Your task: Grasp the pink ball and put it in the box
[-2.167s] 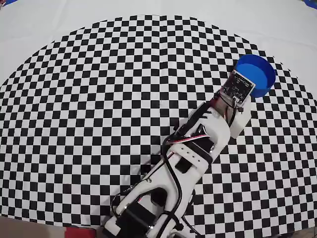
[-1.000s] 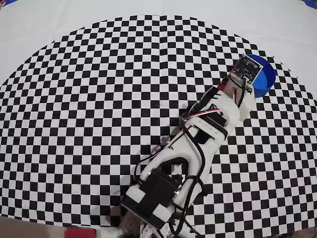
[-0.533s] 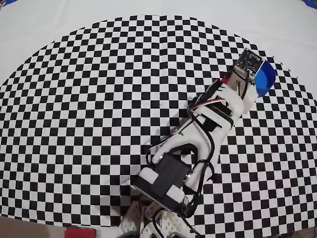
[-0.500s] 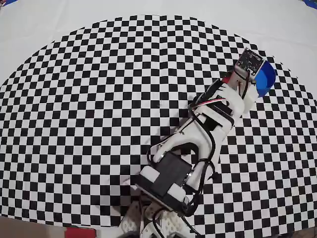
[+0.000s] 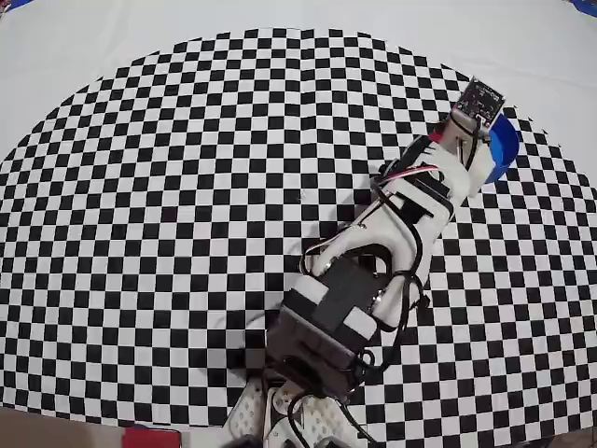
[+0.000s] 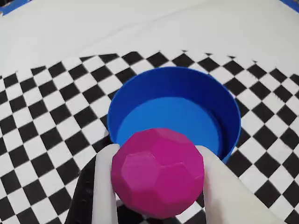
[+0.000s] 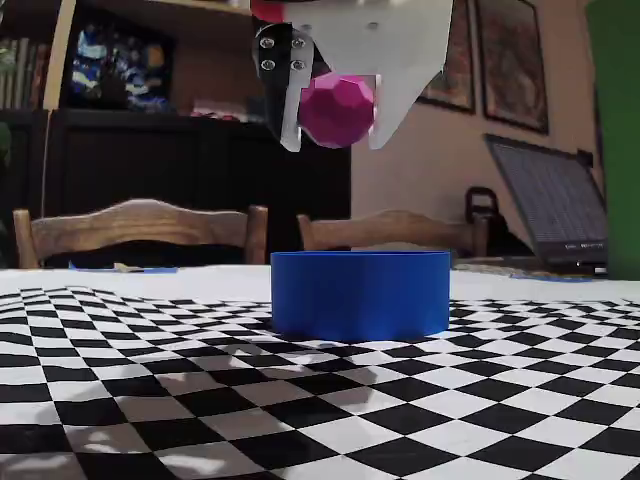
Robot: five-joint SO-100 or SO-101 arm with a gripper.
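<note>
The pink ball (image 6: 158,172), faceted and magenta, sits between my two white fingers (image 6: 105,191) in the wrist view. My gripper (image 6: 156,179) is shut on it. In the fixed view the pink ball (image 7: 337,109) hangs high above the box (image 7: 360,294), a round blue low-walled container standing on the checkered cloth. In the wrist view the box (image 6: 229,109) lies just beyond the ball, and its inside is bare. From overhead my arm covers most of the box (image 5: 502,149); the ball is hidden there and so are the fingers.
A black-and-white checkered cloth (image 5: 168,205) covers the table, with plain white cloth (image 5: 112,37) beyond it. The box stands near the checkered area's far right edge in the overhead view. In the fixed view, chairs (image 7: 140,230) and a laptop (image 7: 555,215) stand behind the table.
The arm has stretched further toward the upper right in the overhead view. The wrist now sits over the box and covers more of it.
</note>
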